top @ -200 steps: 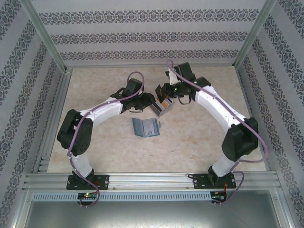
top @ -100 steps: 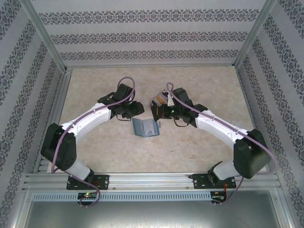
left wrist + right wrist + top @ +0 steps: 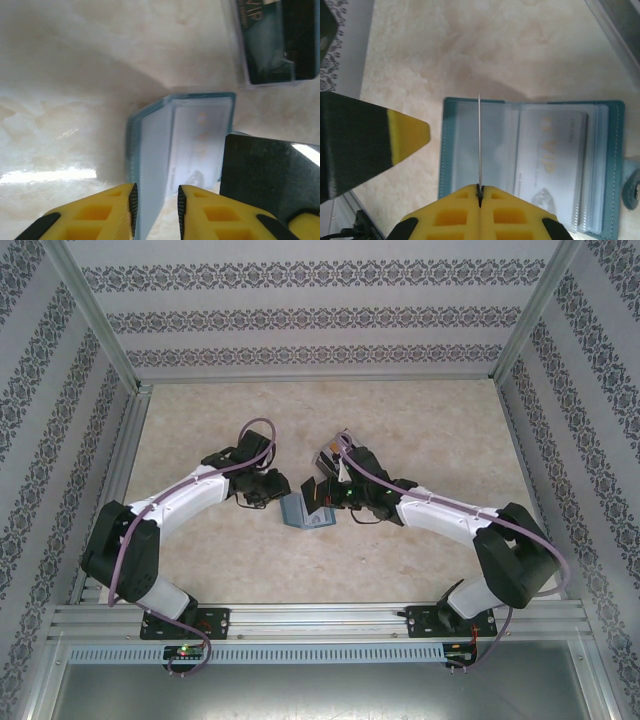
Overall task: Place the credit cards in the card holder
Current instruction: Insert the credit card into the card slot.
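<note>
**Top view.** A small teal-blue, book-like card holder (image 3: pixel 305 512) lies open on the beige marbled tabletop (image 3: pixel 430 420), between the two arms. The left gripper (image 3: pixel 272 490) is just beside its left edge. The right gripper (image 3: pixel 322 498) is at its right side. A clear slanted plastic tray (image 3: pixel 330 458) stands just behind the holder.

**Left wrist view.** The two yellow fingers (image 3: pixel 120 210) stand apart, one on either side of the holder's left leaf, which is a teal cover with a greyish transparent sleeve. Whether the pads press on that leaf cannot be told. A pale card with faint lettering (image 3: pixel 197 145) sits in the sleeve of the right leaf. A glossy black rectangular plastic card (image 3: pixel 265 175) fills the lower right of the view, and its edge overlaps the holder's right leaf. At the top right, a dark card with pale lettering (image 3: pixel 277 45) lies in the tray.

**Right wrist view.** The right gripper's yellow fingers are clenched on the black card. The card is seen edge-on as a thin upright line above the holder's left leaf, and whether its far edge touches the sleeve cannot be told. The pale card lies under the right-hand sleeve. A little strap tab (image 3: pixel 632 185) projects from the holder's right edge. One black-and-yellow finger of the left gripper reaches in from the left, and its tip is just beside the holder's left cover.
</note>
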Controlling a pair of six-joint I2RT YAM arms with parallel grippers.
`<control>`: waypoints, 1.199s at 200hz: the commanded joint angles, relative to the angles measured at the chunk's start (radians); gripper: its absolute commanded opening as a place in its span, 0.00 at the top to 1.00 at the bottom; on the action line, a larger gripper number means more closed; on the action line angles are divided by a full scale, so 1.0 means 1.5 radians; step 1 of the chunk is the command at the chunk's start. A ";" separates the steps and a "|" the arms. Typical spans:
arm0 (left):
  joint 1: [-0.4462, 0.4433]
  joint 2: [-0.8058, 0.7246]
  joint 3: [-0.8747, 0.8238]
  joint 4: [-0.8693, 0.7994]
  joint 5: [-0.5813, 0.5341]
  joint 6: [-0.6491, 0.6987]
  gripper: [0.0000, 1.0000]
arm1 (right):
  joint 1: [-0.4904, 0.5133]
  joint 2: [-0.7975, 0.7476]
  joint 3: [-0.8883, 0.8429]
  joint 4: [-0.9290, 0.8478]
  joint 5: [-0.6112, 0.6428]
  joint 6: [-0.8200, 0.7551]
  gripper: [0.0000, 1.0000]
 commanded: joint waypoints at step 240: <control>0.021 0.057 -0.118 0.061 -0.023 0.004 0.88 | 0.006 0.160 -0.017 0.122 -0.070 0.066 0.95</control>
